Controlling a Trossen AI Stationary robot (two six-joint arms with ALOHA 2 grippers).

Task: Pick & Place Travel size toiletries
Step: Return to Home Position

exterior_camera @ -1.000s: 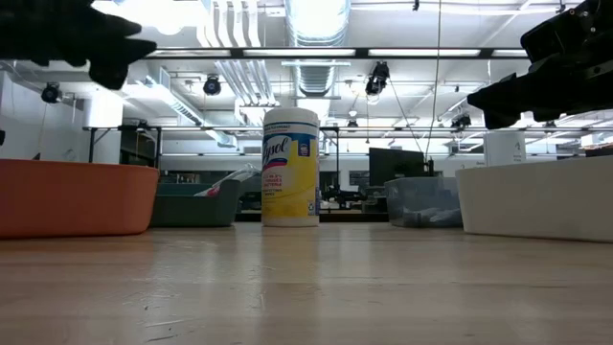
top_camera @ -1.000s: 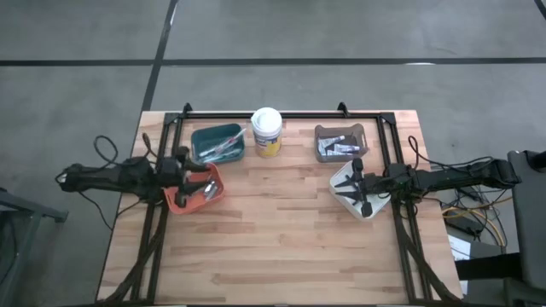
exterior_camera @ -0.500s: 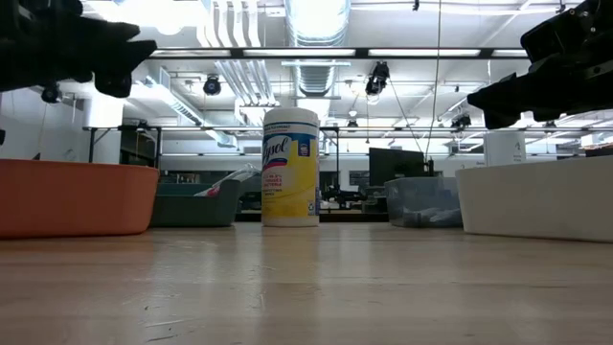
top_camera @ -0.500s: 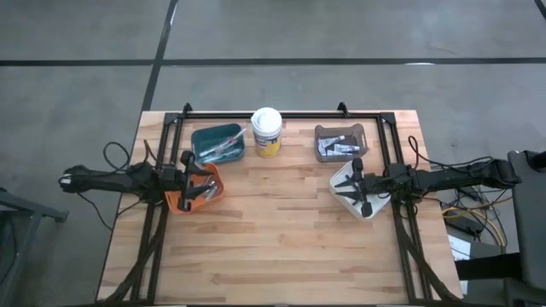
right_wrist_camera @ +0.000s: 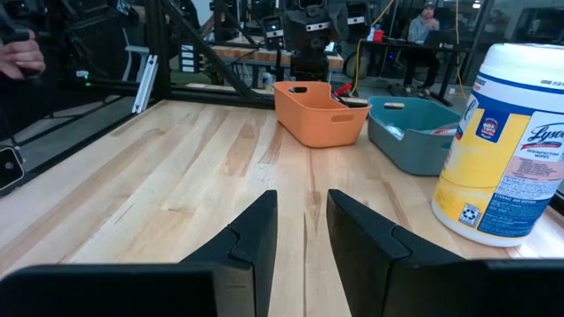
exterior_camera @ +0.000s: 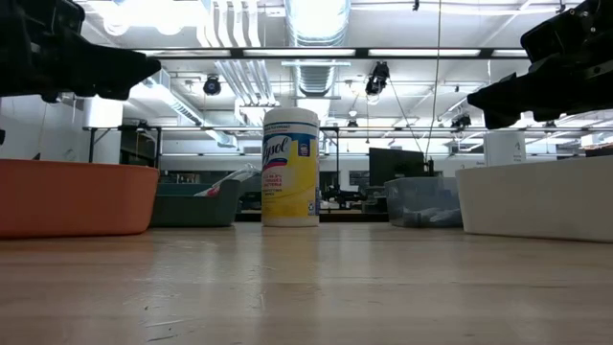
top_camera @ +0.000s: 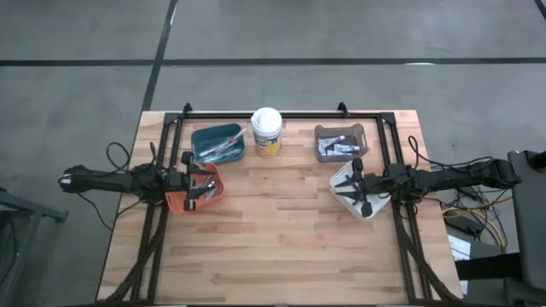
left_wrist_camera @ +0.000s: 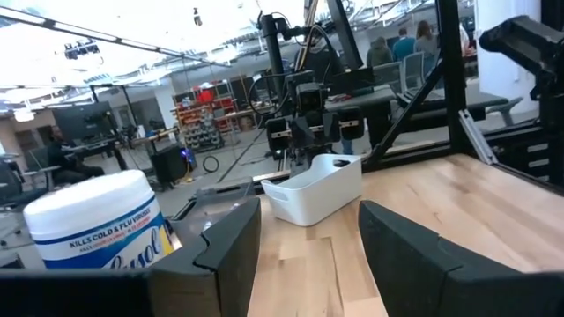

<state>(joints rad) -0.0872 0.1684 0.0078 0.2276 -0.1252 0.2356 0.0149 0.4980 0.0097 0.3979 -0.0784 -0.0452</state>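
Small toiletries lie in the teal bin [top_camera: 217, 142] and small tubes in the grey bin [top_camera: 340, 142] at the back of the table. My left gripper [top_camera: 203, 186] is open and empty, held level above the orange bin [top_camera: 175, 203]; it also shows in the low view [exterior_camera: 144, 67] and the left wrist view [left_wrist_camera: 308, 211]. My right gripper [top_camera: 352, 187] is nearly shut and empty above the white bin [top_camera: 341, 181]; it also shows in the right wrist view [right_wrist_camera: 301, 198]. What lies in the orange and white bins is mostly hidden by the grippers.
A large white tub with a yellow label [top_camera: 266, 130] stands at the back between the teal and grey bins. A dark frame [top_camera: 281, 113] runs along the table's far edge and both sides. Bare wood lies in the middle and toward the near edge [top_camera: 273, 247].
My left gripper has moved a little toward the table's right over the orange bin and has come down slightly. My right arm has kept still.
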